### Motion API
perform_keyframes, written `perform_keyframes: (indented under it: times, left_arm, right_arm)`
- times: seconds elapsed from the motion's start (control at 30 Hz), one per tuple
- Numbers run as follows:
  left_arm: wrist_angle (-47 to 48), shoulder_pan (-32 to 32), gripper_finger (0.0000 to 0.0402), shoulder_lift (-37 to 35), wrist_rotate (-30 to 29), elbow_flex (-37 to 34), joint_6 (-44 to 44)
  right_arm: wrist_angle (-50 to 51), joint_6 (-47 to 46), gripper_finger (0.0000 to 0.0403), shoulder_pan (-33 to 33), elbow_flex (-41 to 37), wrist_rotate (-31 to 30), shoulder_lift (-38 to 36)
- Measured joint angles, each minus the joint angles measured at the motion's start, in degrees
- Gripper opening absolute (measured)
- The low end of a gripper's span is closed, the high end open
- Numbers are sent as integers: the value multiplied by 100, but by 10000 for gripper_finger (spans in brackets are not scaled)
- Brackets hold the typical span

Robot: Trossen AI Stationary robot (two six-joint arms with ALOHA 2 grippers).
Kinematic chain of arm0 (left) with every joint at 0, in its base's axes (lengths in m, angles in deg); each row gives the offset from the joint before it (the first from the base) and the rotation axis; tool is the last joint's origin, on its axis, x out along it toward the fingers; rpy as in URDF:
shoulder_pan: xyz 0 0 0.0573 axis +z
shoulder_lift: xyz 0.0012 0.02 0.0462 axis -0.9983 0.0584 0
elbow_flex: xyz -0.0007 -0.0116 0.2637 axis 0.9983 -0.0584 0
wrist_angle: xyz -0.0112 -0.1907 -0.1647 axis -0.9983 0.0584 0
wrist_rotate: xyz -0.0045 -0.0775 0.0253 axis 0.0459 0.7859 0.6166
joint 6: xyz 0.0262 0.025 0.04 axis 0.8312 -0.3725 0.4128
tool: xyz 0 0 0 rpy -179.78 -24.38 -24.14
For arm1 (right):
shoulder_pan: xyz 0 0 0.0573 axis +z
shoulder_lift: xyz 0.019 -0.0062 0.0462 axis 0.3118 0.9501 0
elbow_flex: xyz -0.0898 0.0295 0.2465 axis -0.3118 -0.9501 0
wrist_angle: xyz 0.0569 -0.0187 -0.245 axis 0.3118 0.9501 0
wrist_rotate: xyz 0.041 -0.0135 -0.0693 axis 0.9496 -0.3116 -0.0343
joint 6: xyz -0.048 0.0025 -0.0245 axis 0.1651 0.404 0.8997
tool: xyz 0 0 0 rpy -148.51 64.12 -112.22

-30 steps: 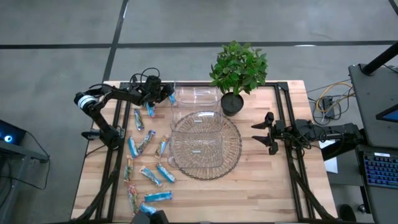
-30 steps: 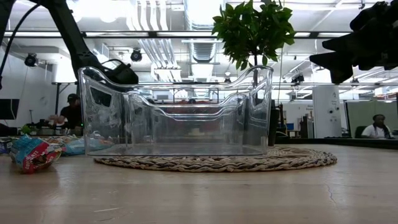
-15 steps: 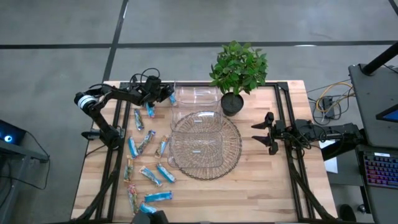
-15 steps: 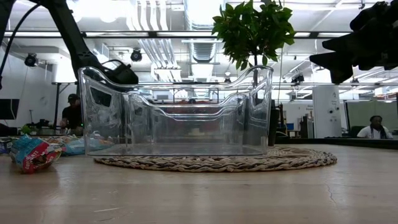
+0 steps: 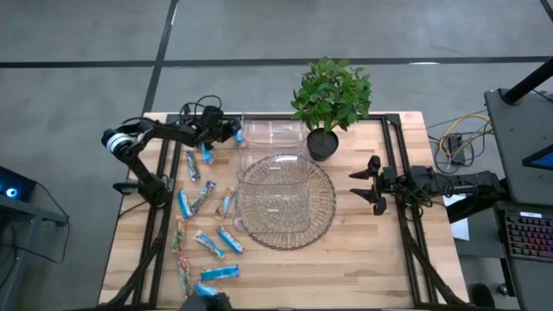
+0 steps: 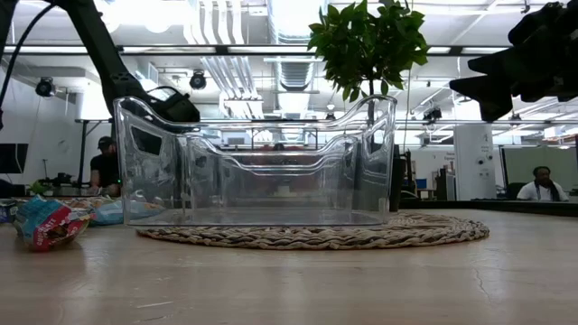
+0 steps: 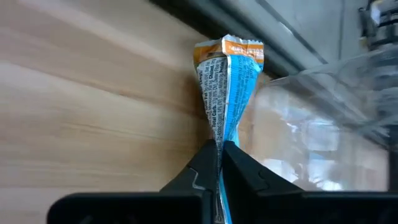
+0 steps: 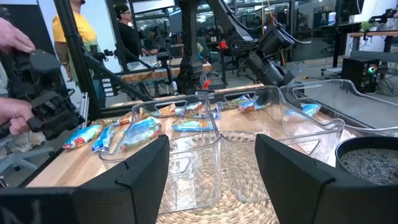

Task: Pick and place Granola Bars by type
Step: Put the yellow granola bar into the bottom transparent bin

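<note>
Several blue-foil Granola Bars (image 5: 200,197) lie scattered on the wooden table's left half. My left gripper (image 5: 229,132) is at the far left, beside a clear container (image 5: 272,131), and is shut on one blue bar with an orange end (image 7: 227,87). A second clear container (image 5: 281,186) stands on a round woven mat (image 5: 324,216) at mid-table. My right gripper (image 5: 366,183) hovers open right of the mat, with nothing between its fingers (image 8: 143,168). My left gripper pinches the bar's wrapper around its middle between its two fingers (image 7: 205,167). The foil is squeezed narrow there. The bar runs straight on from the fingertips, orange end (image 7: 231,48) farthest away. Whether it rests on the table I cannot tell.
A potted plant (image 5: 332,99) stands at the far edge, right of the far container. Black frame rails (image 5: 399,173) run along the table's sides. People show in the room beyond the table (image 8: 65,37). Bare wood (image 5: 371,250) lies near right.
</note>
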Motion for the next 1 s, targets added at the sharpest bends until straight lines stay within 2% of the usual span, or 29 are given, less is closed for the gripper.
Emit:
perform_keyframes:
  times: [0.17, 0.33, 0.53, 0.7, 1.0]
  left_arm:
    - [-6, 25, 0, -614, -207, 3, 2]
    - [562, 28, 0, -1605, -303, 59, 4]
    - [2462, 28, 0, -3037, -374, 564, 249]
    - [4275, 11, 0, -3911, -382, 1277, 389]
    - [6981, -205, 0, -4535, -381, 2413, 399]
  right_arm:
    - [0, 0, 226, 0, 0, 1, 0]
    - [0, 0, 228, 0, -1, 0, 0]
    - [0, 0, 226, -1, -1, 1, 0]
    - [0, 0, 228, 1, 1, 1, 0]
    - [0, 0, 226, -1, -1, 1, 1]
